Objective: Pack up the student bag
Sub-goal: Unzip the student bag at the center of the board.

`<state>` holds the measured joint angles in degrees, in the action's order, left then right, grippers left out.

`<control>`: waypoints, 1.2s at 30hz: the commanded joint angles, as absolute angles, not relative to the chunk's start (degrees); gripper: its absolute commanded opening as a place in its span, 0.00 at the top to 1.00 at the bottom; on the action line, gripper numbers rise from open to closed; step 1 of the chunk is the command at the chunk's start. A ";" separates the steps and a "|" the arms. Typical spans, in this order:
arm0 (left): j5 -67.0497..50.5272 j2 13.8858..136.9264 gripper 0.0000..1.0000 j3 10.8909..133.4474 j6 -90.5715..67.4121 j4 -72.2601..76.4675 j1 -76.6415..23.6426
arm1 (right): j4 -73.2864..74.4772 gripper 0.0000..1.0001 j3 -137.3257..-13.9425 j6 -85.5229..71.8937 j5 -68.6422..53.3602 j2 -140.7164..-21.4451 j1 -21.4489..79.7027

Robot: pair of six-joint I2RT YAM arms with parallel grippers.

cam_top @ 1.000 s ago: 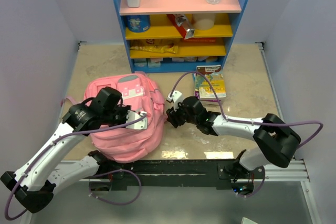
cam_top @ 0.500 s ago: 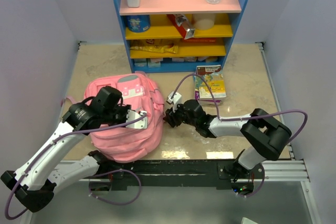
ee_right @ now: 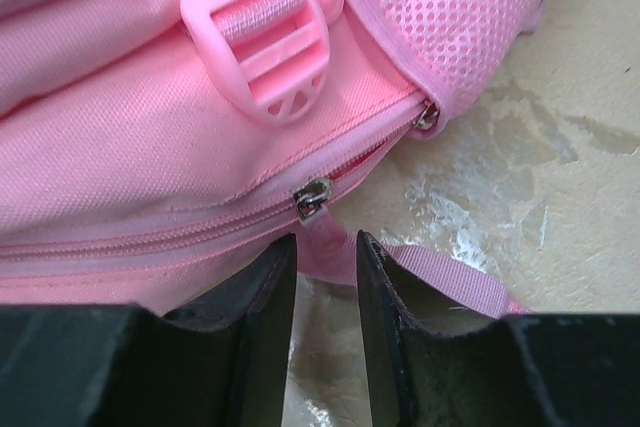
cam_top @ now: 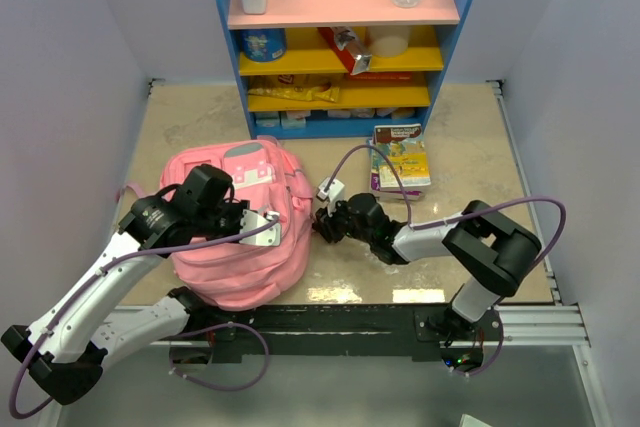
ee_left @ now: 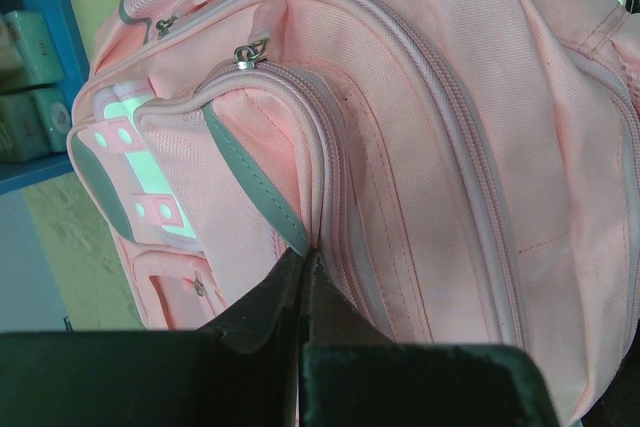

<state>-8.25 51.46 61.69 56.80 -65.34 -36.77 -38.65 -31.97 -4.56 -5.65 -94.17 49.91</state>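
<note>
The student bag (cam_top: 240, 252), soft and pink, lies on the table's left half; it also fills the left wrist view (ee_left: 450, 147) and the right wrist view (ee_right: 120, 147). My left gripper (cam_top: 262, 225) rests on top of it, shut, its tips (ee_left: 303, 255) pinching the seam beside the grey trim of the front pocket. At the bag's right side my right gripper (cam_top: 322, 222) is low, its jaws (ee_right: 326, 240) a little apart. A pink zip pull tab (ee_right: 332, 247) hangs from a metal slider (ee_right: 312, 199) down between its fingers.
A blue shelf unit (cam_top: 340, 57) with bottles, a can and packets stands at the back. A colourful booklet (cam_top: 400, 159) lies on the table right of the bag. A pink strap (ee_right: 440, 277) trails on the tabletop, and a plastic buckle (ee_right: 260, 37) sits on the bag's side.
My right gripper has slid left up to the bag's side and its jaws have narrowed around the zip pull tab. The left arm has stayed still.
</note>
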 commanded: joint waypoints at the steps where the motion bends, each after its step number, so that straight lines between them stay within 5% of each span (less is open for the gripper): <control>1: -6.59 50.01 1.00 65.83 58.54 -60.91 -36.65 | -46.31 0.67 -31.82 -5.53 -5.10 -94.57 50.01; 8: -6.50 50.19 1.00 66.01 58.45 -61.00 -36.65 | -49.74 0.75 -31.20 -6.06 -5.36 -97.56 50.27; 14: -6.59 50.45 1.00 65.92 58.01 -60.82 -36.65 | -49.92 1.00 -30.24 -6.42 -4.75 -96.78 50.27; 23: -7.03 51.24 1.00 63.99 57.39 -59.94 -36.65 | -44.39 1.00 -29.35 -7.03 -2.73 -88.86 50.89; 36: -5.81 55.72 1.00 58.72 53.79 -50.10 -36.65 | -17.94 1.00 -34.37 -13.79 5.45 -81.39 57.83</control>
<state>-8.97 55.27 59.29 54.48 -60.14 -36.77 -25.08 -32.08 -9.74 2.26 -85.19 54.81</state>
